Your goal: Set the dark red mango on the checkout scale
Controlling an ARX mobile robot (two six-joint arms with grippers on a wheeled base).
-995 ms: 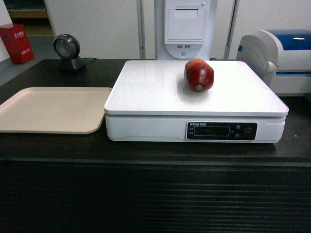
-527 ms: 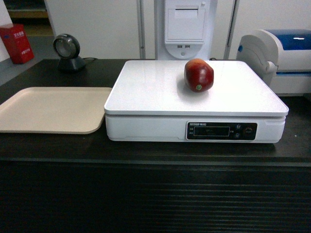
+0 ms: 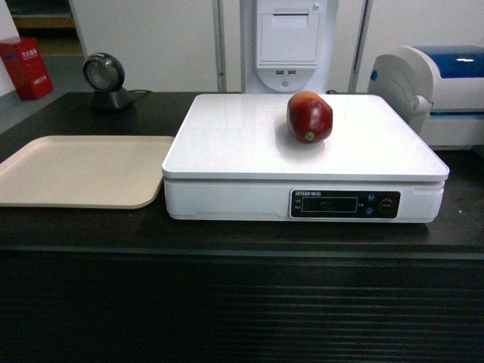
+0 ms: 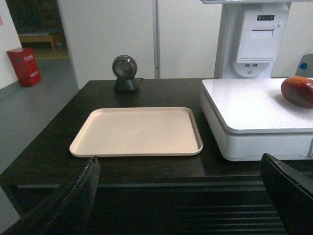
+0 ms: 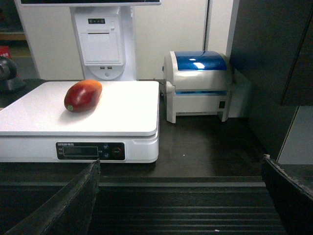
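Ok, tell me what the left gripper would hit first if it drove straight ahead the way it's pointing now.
Probably the beige tray. The left gripper is open, fingers spread wide, aimed over the checkout edge at the tray. The scale sits to the right of that line. Height is hard to judge, so it might pass above the tray.

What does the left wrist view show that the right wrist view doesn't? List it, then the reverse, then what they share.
Only the left wrist view shows the beige tray, the whole round black scanner behind it, and a red box on the floor.

Only the right wrist view shows the blue-topped white printer beside the scale and the scale's dark display panel.

Both show the dark red mango lying on the white scale, the dark checkout counter, the white terminal behind, and wide-apart dark fingers at the bottom edge.
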